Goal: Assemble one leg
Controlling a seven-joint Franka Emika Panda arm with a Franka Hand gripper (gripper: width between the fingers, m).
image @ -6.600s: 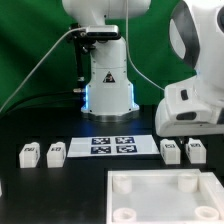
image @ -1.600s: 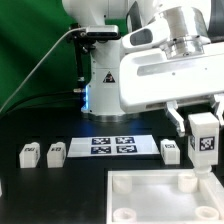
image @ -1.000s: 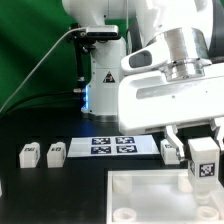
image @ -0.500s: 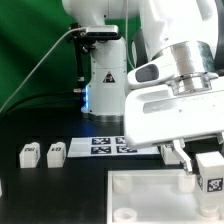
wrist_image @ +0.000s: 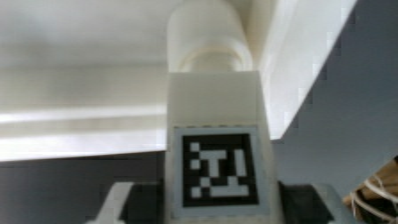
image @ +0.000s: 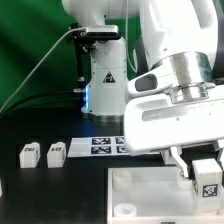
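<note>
Pincer (image: 205,172) is pinching the leg (image: 207,180) and holds it upright, tag (image: 209,185) facing the exterior camera. It sits at the near corner of the panel (image: 150,200) on the exterior view's right, almost at the frame edge. The corner socket there is fully hidden behind the leg and pincer, so I can't tell if the leg is seated, touching or just above it. In the wrist view the leg fills the centre, tag sharp. Grey fingers (wrist_image: 121,203) flank it on both sides at the tag end but are cropped by the frame edge. Its rounded far end is against the white panel surface and blurred, so contact is not readable. The arm (image: 175,95) blocks most of the exterior view's right half. That includes the nearer end of the marker board (image: 103,146), where only the tags on the exterior view's left show. One open socket (image: 125,182) is visible at the panel's far corner on the exterior view's left, and the panel's near edge is cut off by the frame. A loose leg (image: 28,153) and a second loose leg (image: 56,151) stand on the black counter (image: 60,190), side by side, well apart from the panel. Their tags are too small to read.
</note>
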